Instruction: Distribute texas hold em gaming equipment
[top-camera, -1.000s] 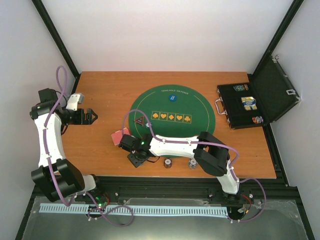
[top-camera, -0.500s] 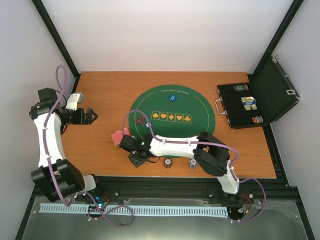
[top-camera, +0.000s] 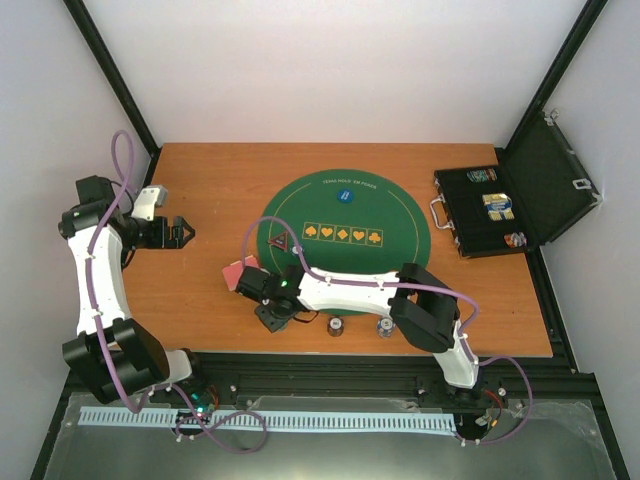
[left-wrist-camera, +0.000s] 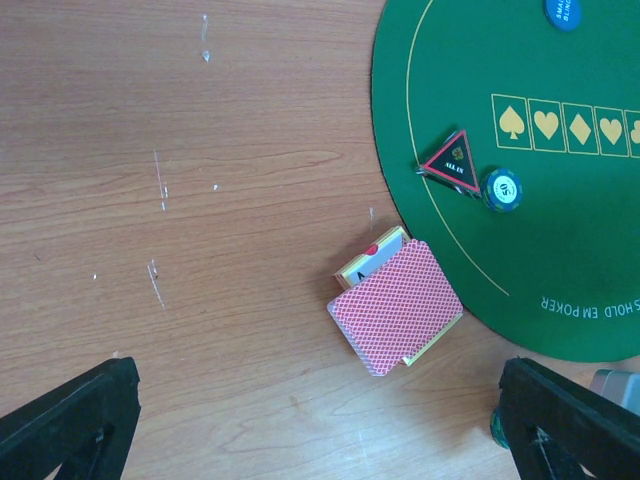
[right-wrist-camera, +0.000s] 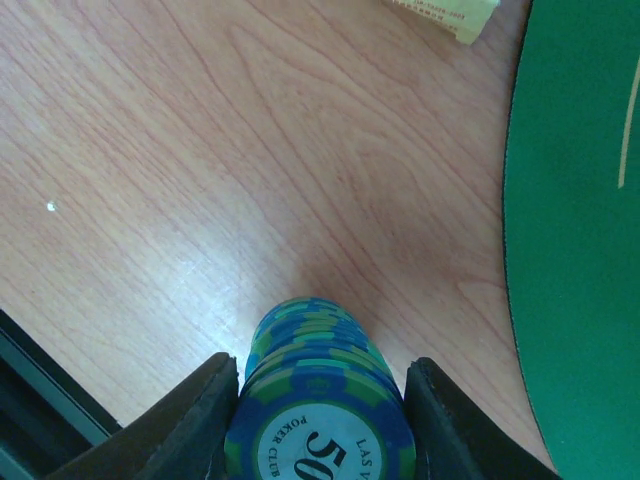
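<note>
The right gripper clamps a stack of blue-and-green striped poker chips marked 50 over the brown wooden table, beside the round green felt mat. The left gripper hangs spread apart. Pink-red-backed playing cards lie by the mat's edge.

Right pincer with chip stack has stayed in place.

Left arm and right arm: white links, black joints, purple cables.
</note>
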